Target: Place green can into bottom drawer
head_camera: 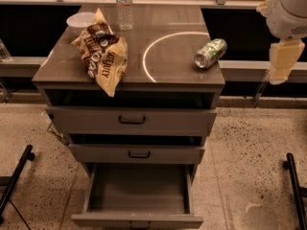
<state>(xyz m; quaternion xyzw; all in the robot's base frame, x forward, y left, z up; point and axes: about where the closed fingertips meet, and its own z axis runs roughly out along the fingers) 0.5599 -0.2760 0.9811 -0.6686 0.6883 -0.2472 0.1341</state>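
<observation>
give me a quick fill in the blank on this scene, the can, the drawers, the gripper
1. The green can lies on its ____ near the right edge of the cabinet top.
2. The bottom drawer is ____, with nothing in its tray.
3. In the camera view, the gripper hangs to the ____ of the green can, apart from it.
4. The water bottle stands ____ at the back of the cabinet top.

Missing words: side; open; right; upright

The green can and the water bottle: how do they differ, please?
The green can lies on its side near the right edge; the water bottle stands upright at the back. The can is opaque and shorter; the bottle is clear and taller. Both rest on the cabinet top; the end effector hangs beyond its right edge.
</observation>
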